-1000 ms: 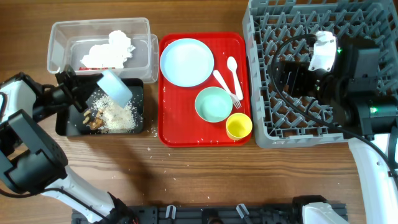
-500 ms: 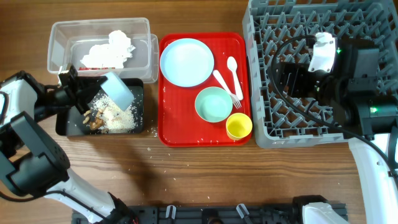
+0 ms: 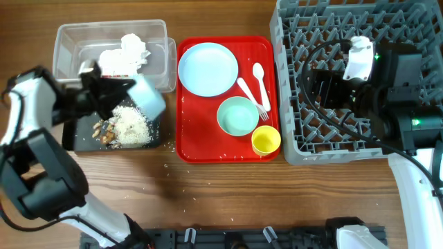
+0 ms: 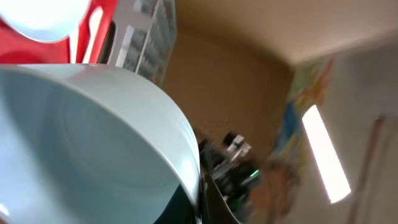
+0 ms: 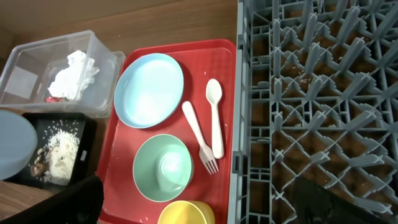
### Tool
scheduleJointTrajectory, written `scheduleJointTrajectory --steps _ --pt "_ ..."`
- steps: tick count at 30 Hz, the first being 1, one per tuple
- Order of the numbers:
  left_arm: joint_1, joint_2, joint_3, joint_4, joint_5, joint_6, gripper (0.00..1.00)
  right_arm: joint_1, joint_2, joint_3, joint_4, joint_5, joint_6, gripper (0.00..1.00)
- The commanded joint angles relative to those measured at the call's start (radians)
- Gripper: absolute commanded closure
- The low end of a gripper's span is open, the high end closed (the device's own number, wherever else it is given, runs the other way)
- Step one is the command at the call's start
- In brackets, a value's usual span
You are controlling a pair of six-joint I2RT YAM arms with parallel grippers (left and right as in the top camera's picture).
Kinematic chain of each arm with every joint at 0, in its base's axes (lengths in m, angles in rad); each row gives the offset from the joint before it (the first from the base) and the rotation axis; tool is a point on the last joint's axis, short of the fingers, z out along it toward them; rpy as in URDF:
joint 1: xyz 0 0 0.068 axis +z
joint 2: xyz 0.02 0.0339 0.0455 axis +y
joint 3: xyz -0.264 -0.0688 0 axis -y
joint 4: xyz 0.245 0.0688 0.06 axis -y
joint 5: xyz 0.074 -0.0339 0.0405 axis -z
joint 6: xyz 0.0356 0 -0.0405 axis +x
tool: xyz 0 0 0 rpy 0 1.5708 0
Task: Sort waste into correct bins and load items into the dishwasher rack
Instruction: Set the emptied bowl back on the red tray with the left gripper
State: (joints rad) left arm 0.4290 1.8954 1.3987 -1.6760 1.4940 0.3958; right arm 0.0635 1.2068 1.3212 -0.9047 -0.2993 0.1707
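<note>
Overhead, the left gripper (image 3: pixel 124 97) grips the tipped pale blue bowl (image 3: pixel 149 97) above the black tray (image 3: pixel 75 138), where food scraps (image 3: pixel 131 126) lie, seemingly emptied out. Next, I'd say, the bowl needs carrying to the red serving tray, while over the dishwasher rack (image 3: pixel 291 149) the right gripper (image 3: pixel 324 88) hangs, jaws spread.

Wooden table (image 3: pixel 228 194) before me, clear tub (image 3: pixel 76 48) and black tray (image 3: pixel 76 138) at my left, red serving tray (image 3: pixel 201 131) centre, grey dishwasher rack (image 3: pixel 304 21) right, loose crumbs (image 3: pixel 168 164) on bare wood.
</note>
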Motion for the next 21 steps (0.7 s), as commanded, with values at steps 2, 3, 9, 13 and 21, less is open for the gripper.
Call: scheduleJointTrajectory --steps 2,3,9,13,21 --pt "-0.202 -0.087 0.116 0.059 -0.143 0.068 0.96 -0.002 0.000 0.027 0.003 -0.010 -0.011 0.02" --pt "-0.266 -0.092 0.130 0.090 -0.194 0.055 0.96 -0.002 0.000 0.027 0.003 -0.010 -0.011 0.02" --pt "-0.703 -0.089 0.132 0.407 -1.076 -0.594 0.96 -0.002 0.000 0.027 0.006 -0.009 -0.011 0.02" --pt "-0.899 -0.073 0.083 0.486 -1.298 -0.813 0.96 -0.002 0.000 0.027 0.006 -0.009 -0.011 0.02" --pt "-1.014 -0.073 -0.008 0.596 -1.349 -0.910 0.93 -0.002 0.000 0.027 0.005 -0.010 -0.012 0.02"
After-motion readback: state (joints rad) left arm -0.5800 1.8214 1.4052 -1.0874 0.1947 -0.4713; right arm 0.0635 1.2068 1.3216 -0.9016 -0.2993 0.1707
